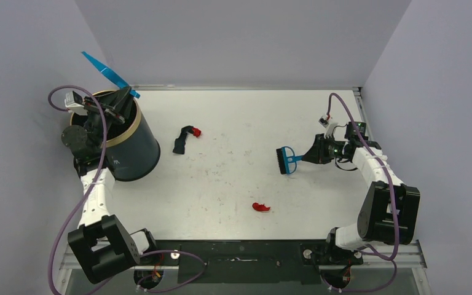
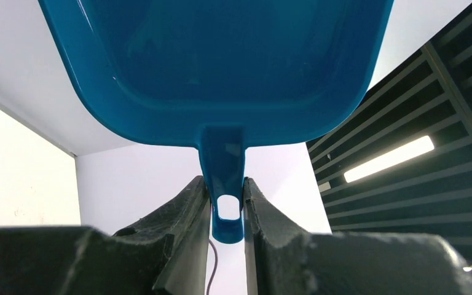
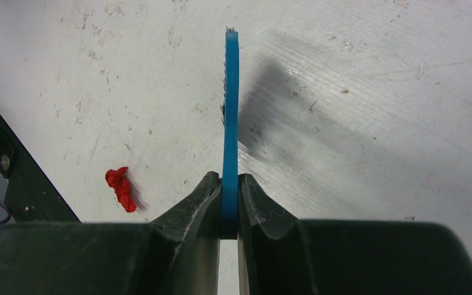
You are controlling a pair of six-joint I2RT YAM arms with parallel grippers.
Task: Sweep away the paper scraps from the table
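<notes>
Three paper scraps (image 1: 260,207) lie on the white worktop (image 1: 233,110), well apart from both arms. A red one sits toward 6 o'clock of the centre, with its long axis running roughly 9 to 3 o'clock. The right wrist view shows that red scrap (image 3: 120,188) at about 9 o'clock of the fingers, lying 11 to 5 there. A dark strip (image 1: 180,142) lies left of centre, its long axis running 1 to 7 o'clock. A small red bit (image 1: 196,131) sits at the strip's 1 o'clock end; whether the two touch cannot be told. The right fingers (image 3: 214,193) are clenched on the handle of a blue brush (image 1: 287,160). In the top view the brush's long axis points toward 9 o'clock, its head lies crosswise and the dark bristles are at the far end. From the wrist the brush (image 3: 230,110) is edge-on, pointing to 12 o'clock, with its shadow on the worktop toward 3 o'clock. The left fingers (image 2: 204,196) grasp the stub handle of a blue dustpan (image 2: 221,74), whose pan spreads toward 12 o'clock in that view. From above, the dustpan (image 1: 110,72) is a thin tilted blade pointing toward 10 o'clock. It is held above a dark round bin (image 1: 129,144) at the worktop's 9 o'clock side.
</notes>
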